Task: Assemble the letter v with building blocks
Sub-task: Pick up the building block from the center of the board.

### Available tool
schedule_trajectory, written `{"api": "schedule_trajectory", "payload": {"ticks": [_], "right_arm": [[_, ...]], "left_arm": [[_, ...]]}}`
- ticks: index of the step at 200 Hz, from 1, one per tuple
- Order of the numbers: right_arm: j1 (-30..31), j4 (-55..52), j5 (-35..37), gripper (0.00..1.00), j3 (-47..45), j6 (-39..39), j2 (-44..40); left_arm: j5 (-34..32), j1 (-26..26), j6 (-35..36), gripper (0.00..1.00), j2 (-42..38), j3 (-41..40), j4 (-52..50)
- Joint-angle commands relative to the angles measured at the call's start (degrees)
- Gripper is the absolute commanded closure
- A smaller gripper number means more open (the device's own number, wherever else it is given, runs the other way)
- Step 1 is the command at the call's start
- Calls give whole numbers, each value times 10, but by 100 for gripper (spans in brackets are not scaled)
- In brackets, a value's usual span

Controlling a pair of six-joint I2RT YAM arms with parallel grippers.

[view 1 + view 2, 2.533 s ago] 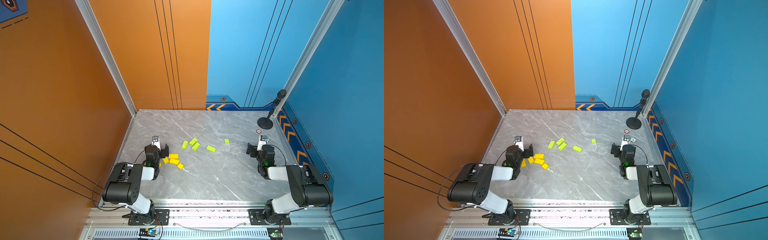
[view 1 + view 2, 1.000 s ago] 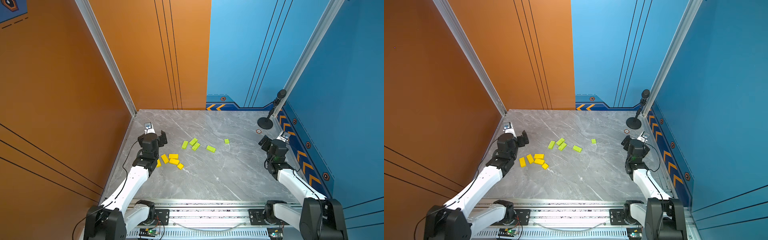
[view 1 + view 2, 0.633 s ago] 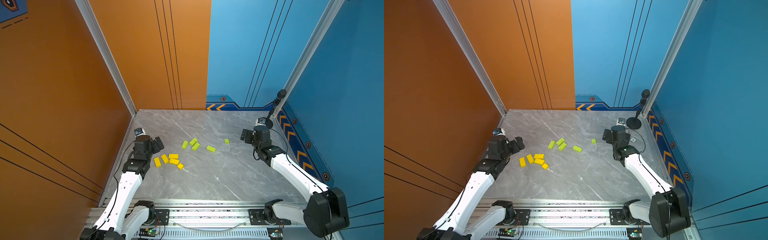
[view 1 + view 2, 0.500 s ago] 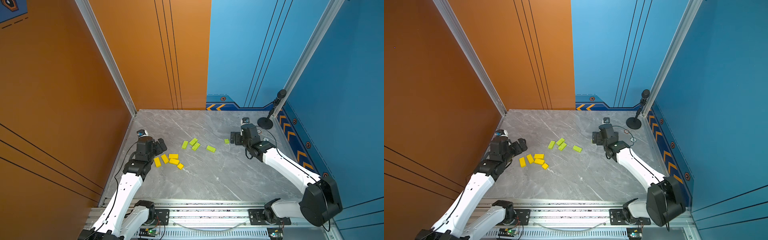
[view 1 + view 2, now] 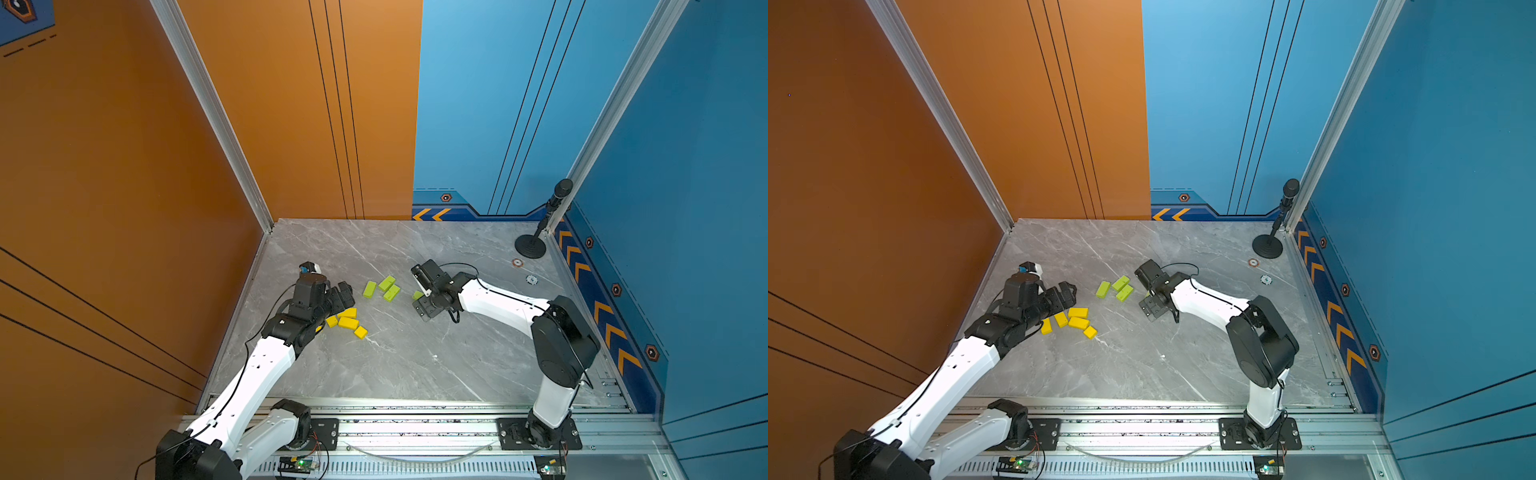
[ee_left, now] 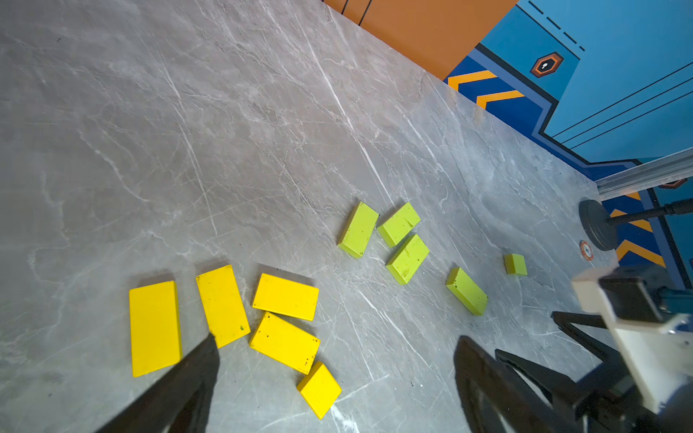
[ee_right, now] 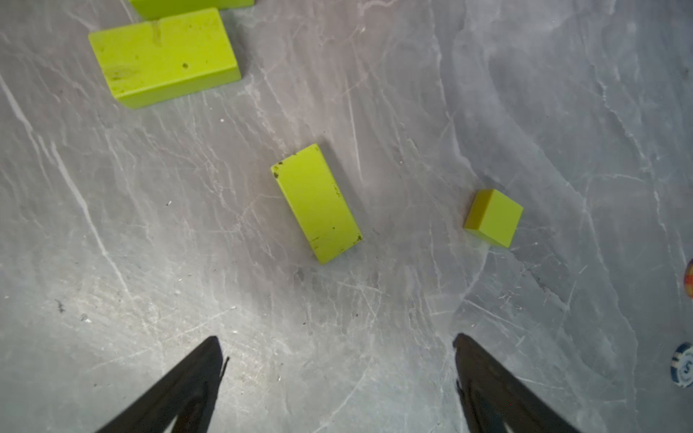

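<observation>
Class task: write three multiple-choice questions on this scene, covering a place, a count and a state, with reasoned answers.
1. Where are the plain solid yellow blocks? A. stacked in a tower; B. lying on the grey marble tabletop by the left pincer; C. standing on end.
2. How many lime-green blocks show in the left wrist view? A. three; B. five; C. eight.
3. The right pincer is: A. shut on a cube; B. shut on a brick; C. open and empty.
Answers: B, they cluster beside that pincer; B, four bricks plus one cube; C, jaws apart, nothing between.
</observation>
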Motion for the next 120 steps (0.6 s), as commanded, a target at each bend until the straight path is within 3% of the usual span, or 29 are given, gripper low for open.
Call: {"api": "schedule_trajectory", "payload": {"ticks": [1, 46, 120], "right_arm": [[0, -48, -1, 9, 54, -36, 37], [-31, -67, -70, 19, 100, -35, 90], [-50, -79, -97, 32, 153, -45, 158]], "left_arm": [[20, 6, 10, 2, 6, 0, 5], [26, 6, -4, 2, 7, -1, 11], [25, 5, -2, 2, 36, 7, 16]]}}
